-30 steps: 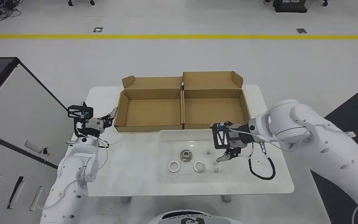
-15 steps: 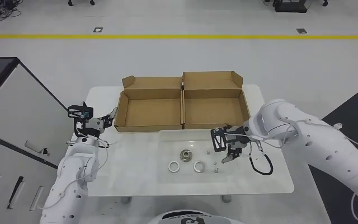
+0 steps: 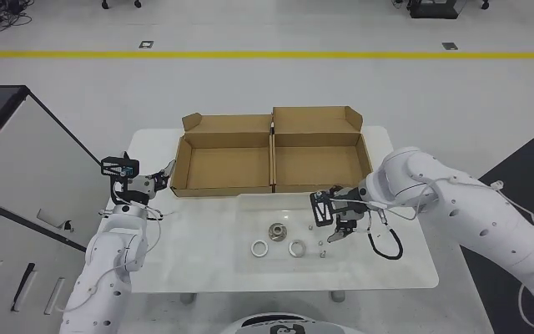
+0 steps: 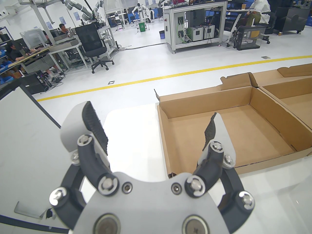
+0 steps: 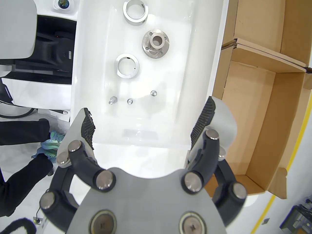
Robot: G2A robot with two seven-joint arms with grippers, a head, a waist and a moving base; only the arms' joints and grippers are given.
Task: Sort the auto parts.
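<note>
On the clear tray (image 3: 250, 213) lie a metal flange (image 3: 274, 230) (image 5: 155, 43), two metal rings (image 3: 260, 248) (image 3: 297, 248) (image 5: 135, 10) (image 5: 127, 65) and three small bolts (image 5: 153, 93) (image 5: 129, 101) (image 5: 112, 100). My right gripper (image 3: 324, 222) (image 5: 148, 116) hangs open above the tray's right end, just beyond the bolts, holding nothing. At the table's left edge my left gripper (image 3: 163, 177) (image 4: 151, 120) is open and empty, beside the left cardboard box (image 3: 224, 167) (image 4: 231, 135).
Two open, empty cardboard boxes stand side by side at the back of the table, the right one (image 3: 321, 167) (image 5: 253, 103) just behind the right gripper. A grey panel (image 3: 50, 159) stands left of the table.
The right gripper has shifted slightly left toward the bolts, and its arm has drawn in closer to the table. The left arm has stayed still.
</note>
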